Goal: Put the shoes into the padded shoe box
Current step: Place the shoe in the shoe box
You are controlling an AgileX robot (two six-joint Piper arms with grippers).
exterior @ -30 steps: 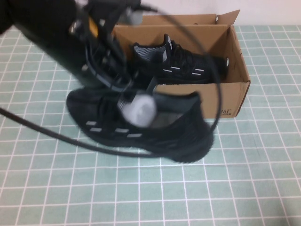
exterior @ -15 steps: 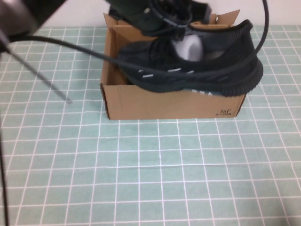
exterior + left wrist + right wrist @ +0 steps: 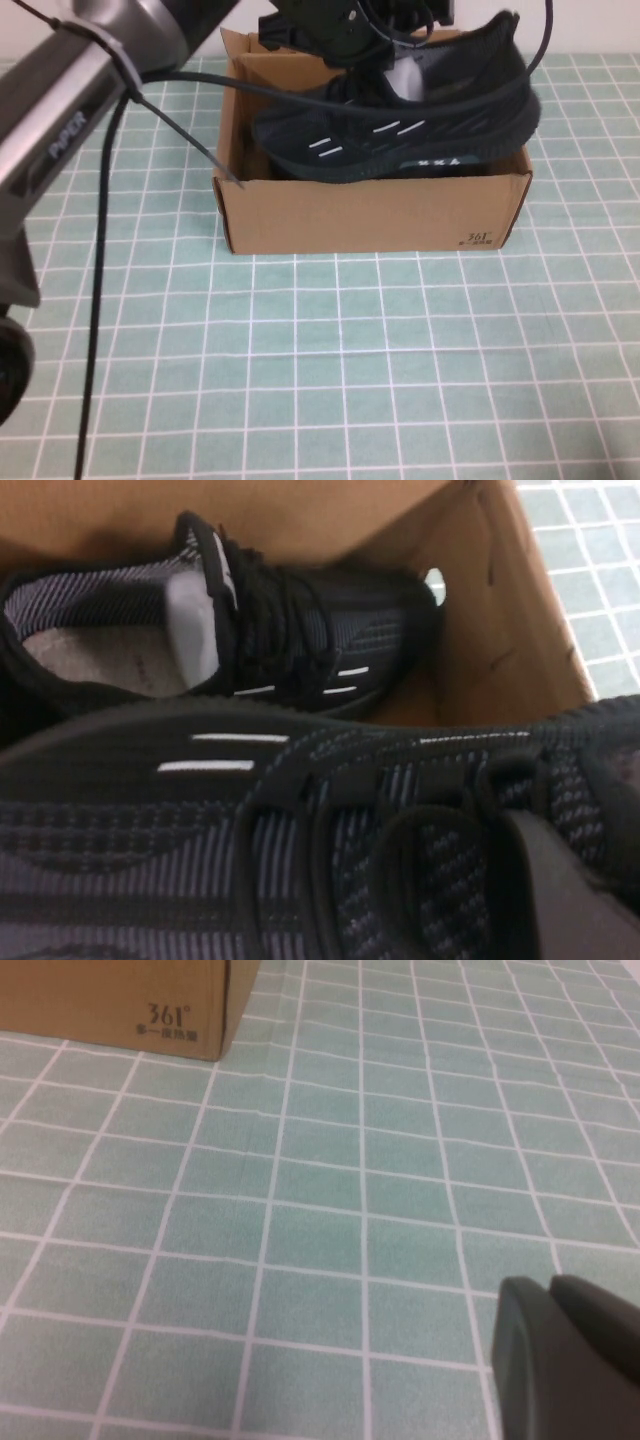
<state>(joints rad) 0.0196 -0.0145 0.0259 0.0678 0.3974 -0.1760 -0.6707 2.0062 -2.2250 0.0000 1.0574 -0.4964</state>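
Observation:
A black knit sneaker [image 3: 400, 130] with white dash marks hangs over the cardboard shoe box [image 3: 370, 215], toe to the left, its sole level with the front wall's top edge. My left gripper [image 3: 365, 45] is shut on this shoe's tongue and laces, beside the white paper stuffing [image 3: 405, 75]. The left wrist view shows the held shoe [image 3: 300, 840] close up, with one finger [image 3: 575, 885] pressed on it. The other shoe [image 3: 280, 650] lies inside the box behind it. My right gripper [image 3: 570, 1360] hovers shut over the table well away from the box's "361" corner [image 3: 165, 1015], holding nothing.
The green mat with a white grid [image 3: 350, 360] covers the table in front of and beside the box. The left arm [image 3: 70, 110] and its black cable [image 3: 105, 250] cross the left side. The box flaps [image 3: 235, 45] stand upright at the back.
The left gripper has carried the shoe from the mat in front of the box up and over it. In the last half second the shoe has sunk a little toward the opening.

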